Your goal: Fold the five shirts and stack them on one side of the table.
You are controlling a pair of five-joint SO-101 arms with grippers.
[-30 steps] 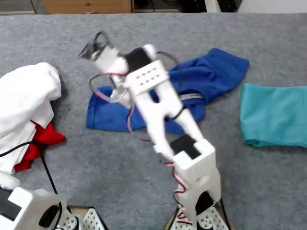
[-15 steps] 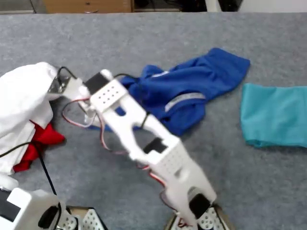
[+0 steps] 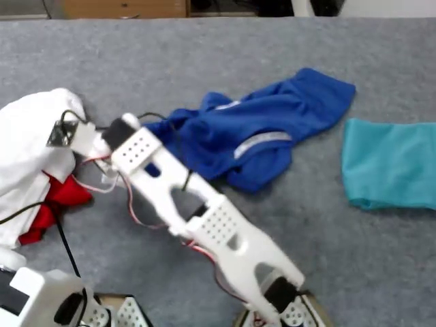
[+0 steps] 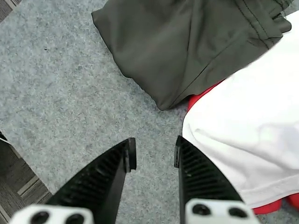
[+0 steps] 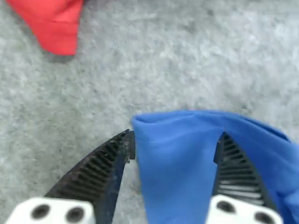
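Five shirts lie on the grey table [image 3: 204, 61], and none of them shows whole. The blue shirt [image 3: 266, 136] sprawls crumpled near the middle, its near-left edge covered by the right arm [image 3: 204, 218], which slants across the table from the near edge. At the table's right side the teal shirt [image 3: 388, 163] lies flat and folded, cut off by the frame. At the left a white shirt [image 3: 30, 143] sits in a heap, also cut off, with a red shirt [image 3: 58, 197] mostly buried beneath it. A dark olive shirt [image 4: 187, 46] lies just beside the white one, touching it, its far part out of frame.

The right gripper [image 5: 175, 140] has its jaws spread wide over a folded edge of the blue shirt. One finger is at the very edge of the cloth, the other over it — whether they press the fabric is hard to tell. A corner of the red shirt lies apart from it on the table.

The left gripper [image 4: 154, 151] hangs above bare table near the white and olive shirts, its jaws a little apart and holding nothing.
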